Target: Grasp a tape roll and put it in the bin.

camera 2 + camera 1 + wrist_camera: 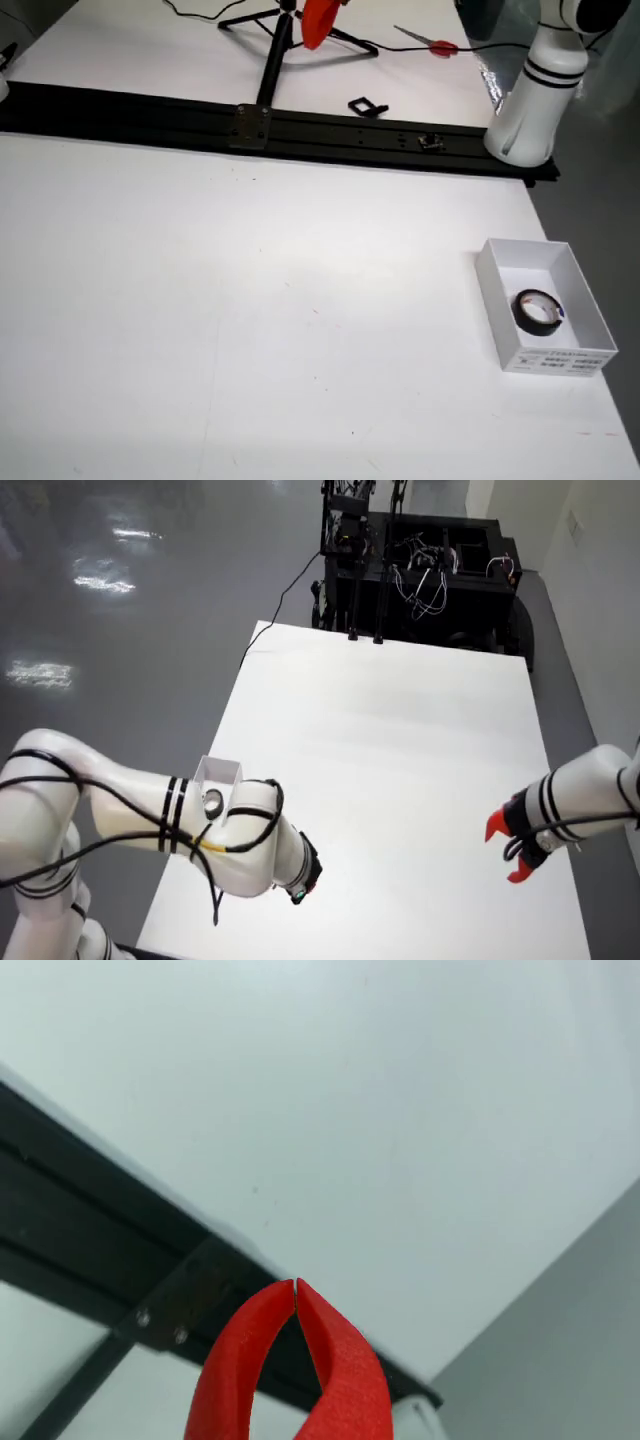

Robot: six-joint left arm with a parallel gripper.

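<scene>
The tape is in the box

The black tape roll (537,311) lies inside the white bin (500,300). The red gripper (296,1290) is pinched closed, empty, far from the bin. Nothing left to grab.

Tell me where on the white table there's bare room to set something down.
Nearly all of the white table is bare: everything from the black rail forward. Only the right edge is taken, by the white bin holding the tape roll.

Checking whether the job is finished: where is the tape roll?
In the front table view, the black tape roll lies inside the white bin near the table's right edge.
</scene>
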